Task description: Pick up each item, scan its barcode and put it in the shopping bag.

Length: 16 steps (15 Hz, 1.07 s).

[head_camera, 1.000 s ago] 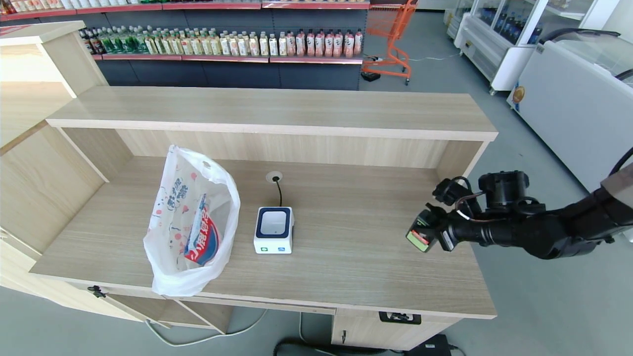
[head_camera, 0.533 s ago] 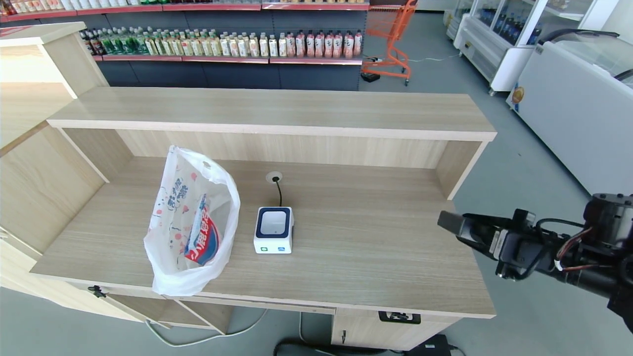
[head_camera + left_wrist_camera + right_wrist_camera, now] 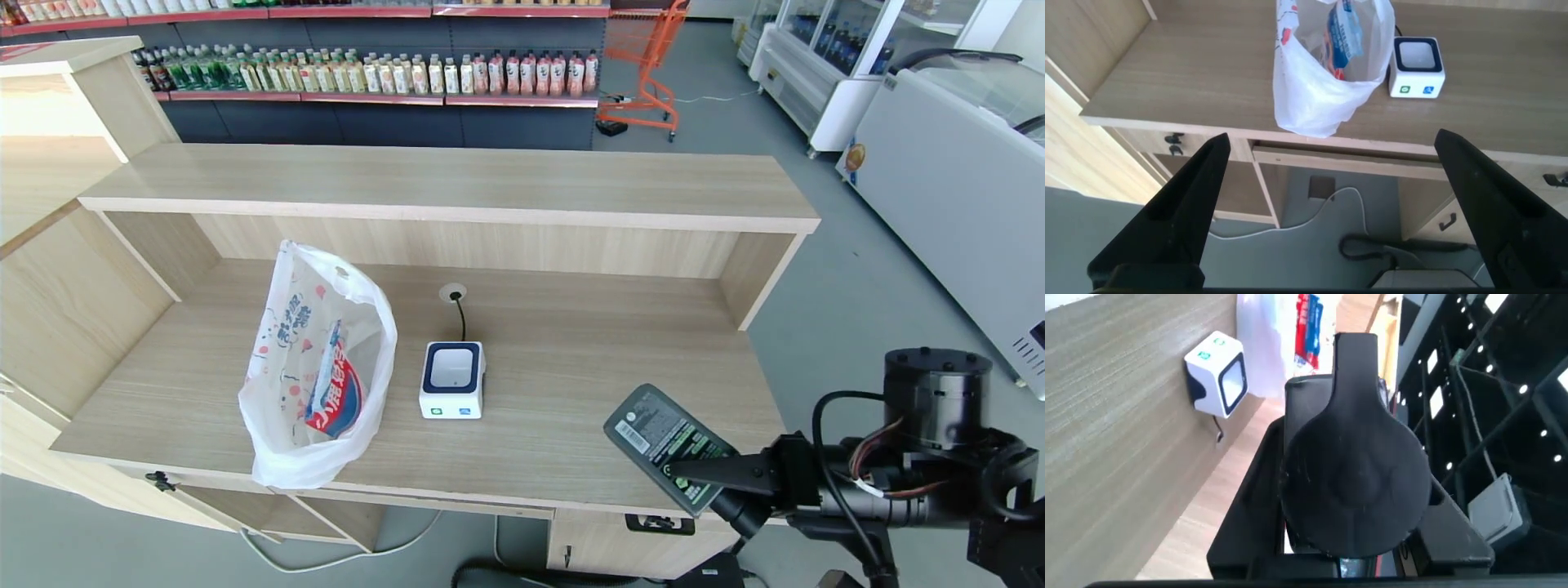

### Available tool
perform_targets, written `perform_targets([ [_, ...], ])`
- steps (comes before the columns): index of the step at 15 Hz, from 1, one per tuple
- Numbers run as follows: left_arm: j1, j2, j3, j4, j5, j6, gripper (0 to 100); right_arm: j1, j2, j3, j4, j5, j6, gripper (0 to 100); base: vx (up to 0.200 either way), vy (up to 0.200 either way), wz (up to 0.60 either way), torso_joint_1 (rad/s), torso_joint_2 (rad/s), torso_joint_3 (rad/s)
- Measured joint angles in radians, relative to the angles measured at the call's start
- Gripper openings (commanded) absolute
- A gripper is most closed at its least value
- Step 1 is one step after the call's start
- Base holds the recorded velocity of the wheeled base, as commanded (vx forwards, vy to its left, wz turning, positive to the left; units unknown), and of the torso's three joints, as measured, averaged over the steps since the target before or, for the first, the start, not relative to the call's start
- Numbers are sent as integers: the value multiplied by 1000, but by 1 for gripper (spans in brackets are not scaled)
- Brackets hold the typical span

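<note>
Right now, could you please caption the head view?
Right gripper holds a dark packet above the counter's front edge, scanner and shopping bag to its left.

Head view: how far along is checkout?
Done: one packet sits in the bag. In hand: right gripper holds a dark pack by the front right of the counter, barcode up, well short of the scanner. Remaining: scan it, bag it. Left gripper is open, holding nothing.
</note>
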Motion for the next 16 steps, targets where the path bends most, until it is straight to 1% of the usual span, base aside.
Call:
perform_targets([
  [2,1,0,0,0,0,0,100,18,36,-3,3,34,-21,0,0,0,0,0,0,0],
  [4,0,0,0,0,0,0,100,24,61,-4,-4,96,-24,0,0,0,0,0,0,0],
  [9,0,0,0,0,0,0,100,29,87,-16,-6,118,-26,0,0,0,0,0,0,0],
  [14,1,0,0,0,0,0,100,99,123,-61,0,130,-14,0,0,0,0,0,0,0],
  [16,1,0,0,0,0,0,100,106,135,-67,2,131,-11,0,0,0,0,0,0,0],
])
